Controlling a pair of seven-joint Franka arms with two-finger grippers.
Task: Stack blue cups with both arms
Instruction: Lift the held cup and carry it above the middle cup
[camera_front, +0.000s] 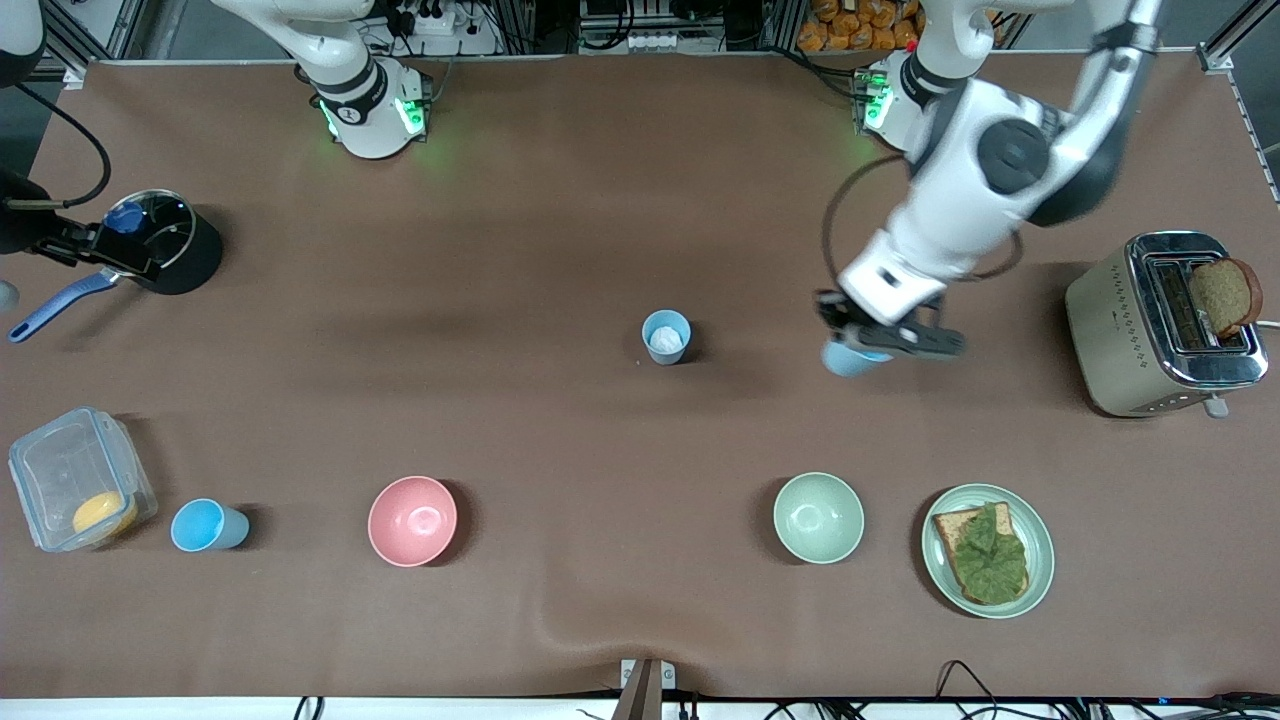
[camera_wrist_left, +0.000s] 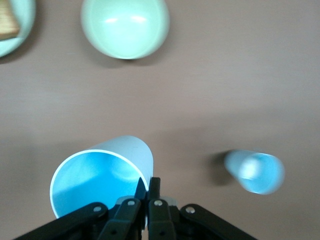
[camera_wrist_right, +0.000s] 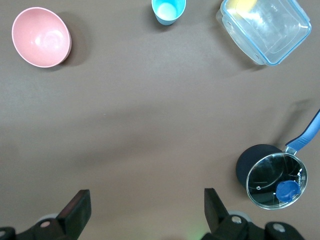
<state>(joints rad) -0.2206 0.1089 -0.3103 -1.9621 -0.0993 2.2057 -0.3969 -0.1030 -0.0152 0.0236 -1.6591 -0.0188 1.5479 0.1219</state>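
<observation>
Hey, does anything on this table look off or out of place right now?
One thing: the blue cup in the middle of the table has a white lump inside it, which would block another cup from nesting. The left gripper is shut on the rim of a second blue cup. The slice of bread sits tilted in the toaster.

Even, bright overhead light — the brown table (camera_front: 600, 200) reads flat, with soft short shadows beside each object. Green glow spills from the arm bases (camera_front: 375, 115) onto the cloth. Chrome glare on the toaster (camera_front: 1165, 320); bright highlights inside the pale green bowl (camera_wrist_left: 125, 27). Left wrist view is soft throughout: the farther cup (camera_wrist_left: 255, 171) is smeared, perhaps motion blur. The glass pot lid (camera_wrist_right: 276, 181) shows small specular glints. Front view is sharp — mild bowing at the edges.
</observation>
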